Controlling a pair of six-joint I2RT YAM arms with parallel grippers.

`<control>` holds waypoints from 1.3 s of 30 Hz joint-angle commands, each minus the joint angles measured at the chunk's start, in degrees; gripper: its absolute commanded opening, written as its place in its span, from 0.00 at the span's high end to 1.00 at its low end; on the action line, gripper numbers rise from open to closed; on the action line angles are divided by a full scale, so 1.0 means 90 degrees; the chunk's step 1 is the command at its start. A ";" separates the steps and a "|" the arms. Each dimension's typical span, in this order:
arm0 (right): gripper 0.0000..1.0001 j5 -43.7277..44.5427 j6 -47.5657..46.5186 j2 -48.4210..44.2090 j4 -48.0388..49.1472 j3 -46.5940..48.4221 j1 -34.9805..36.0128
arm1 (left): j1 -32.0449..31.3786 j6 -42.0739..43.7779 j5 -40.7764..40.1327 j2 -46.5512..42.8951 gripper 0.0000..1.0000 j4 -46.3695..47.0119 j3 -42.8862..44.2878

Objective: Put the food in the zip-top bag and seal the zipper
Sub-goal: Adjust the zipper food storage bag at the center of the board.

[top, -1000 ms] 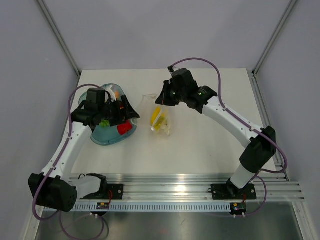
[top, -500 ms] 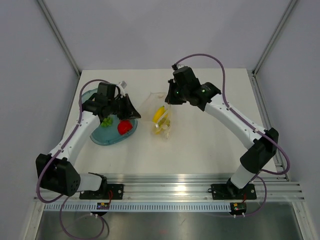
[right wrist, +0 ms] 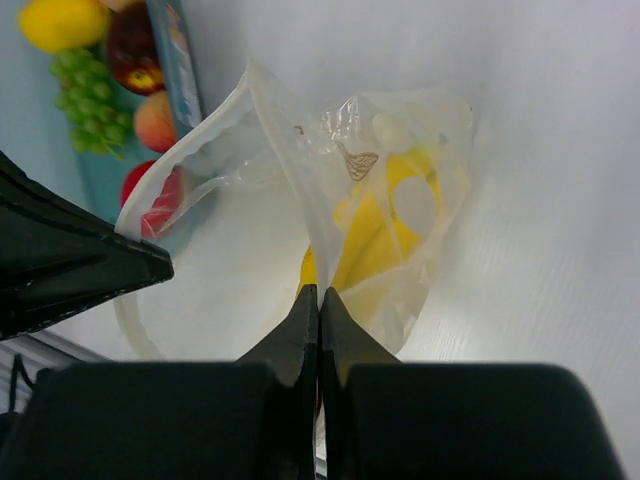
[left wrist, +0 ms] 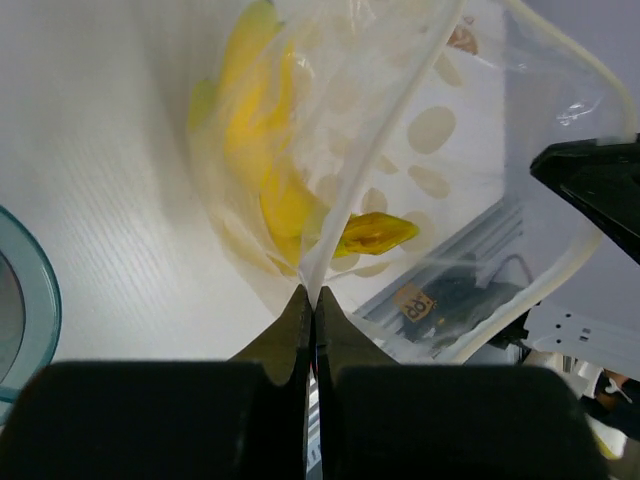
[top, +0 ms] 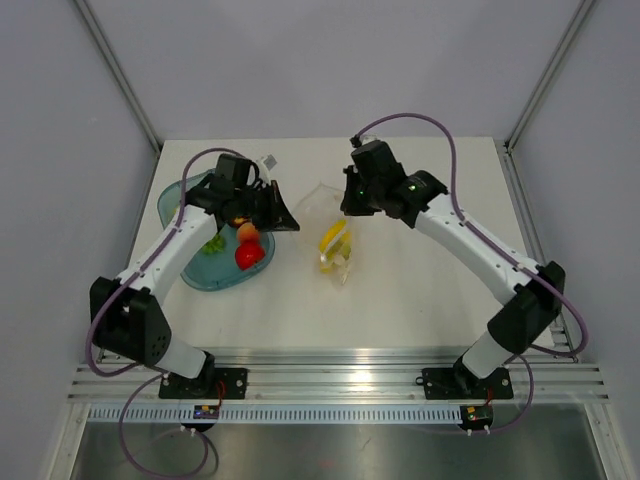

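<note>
The zip-top bag [top: 338, 252] is held up by both tools over the middle of the surface [top: 430, 290], with the banana bunch [top: 333, 238] sitting inside it. The tray [top: 196, 275] is resting left of the bag, toward the left edge, and is carrying the apple [top: 248, 256], grapes [top: 213, 243] and peach [top: 245, 233]. The left tool [top: 293, 227] is standing between tray and bag; the right tool [top: 346, 206] is hanging just behind the bag.

L arm [top: 165, 250], R arm [top: 470, 248]: jaws closed.

The white counter [top: 420, 290] carries a teal tray [top: 200, 277] at centre-left, and the zip-top bag [top: 337, 252] is held up mid-frame.
</note>
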 commanded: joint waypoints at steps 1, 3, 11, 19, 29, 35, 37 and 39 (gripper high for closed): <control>1.00 -0.0185 0.0010 0.0707 0.0095 0.0121 -0.0027 | -0.0020 0.0239 0.0444 0.0586 1.00 0.0056 -0.0144; 1.00 -0.0234 0.0010 0.0806 -0.0033 0.0327 -0.0027 | -0.0069 0.0249 0.0328 0.0374 1.00 0.0036 -0.0134; 1.00 -0.0030 0.0000 0.0026 0.0064 0.0532 -0.0027 | -0.0069 0.0347 -0.0161 -0.0604 1.00 -0.0384 0.0521; 1.00 -0.0195 0.0244 -0.0151 0.0338 0.0025 -0.0027 | -0.0069 0.0591 -0.0297 -0.0351 1.00 -0.0423 0.0023; 1.00 -0.0362 0.0205 -0.0102 0.0484 -0.0005 -0.0017 | -0.0078 0.0942 -0.0823 -0.0370 0.25 -0.1194 0.0852; 1.00 -0.0430 0.0234 -0.0072 0.0514 -0.0054 -0.0017 | 0.0087 0.1079 -0.1692 -0.0643 0.01 -0.1770 0.1370; 1.00 -0.0430 0.0253 -0.0072 0.0533 -0.0083 -0.0017 | 0.0262 0.1079 -0.1781 -0.0741 0.01 -0.1771 0.1312; 1.00 -0.0449 0.0273 -0.0102 0.0562 -0.0122 -0.0017 | 0.0623 0.1031 -0.1831 -0.0907 0.03 -0.1683 0.1059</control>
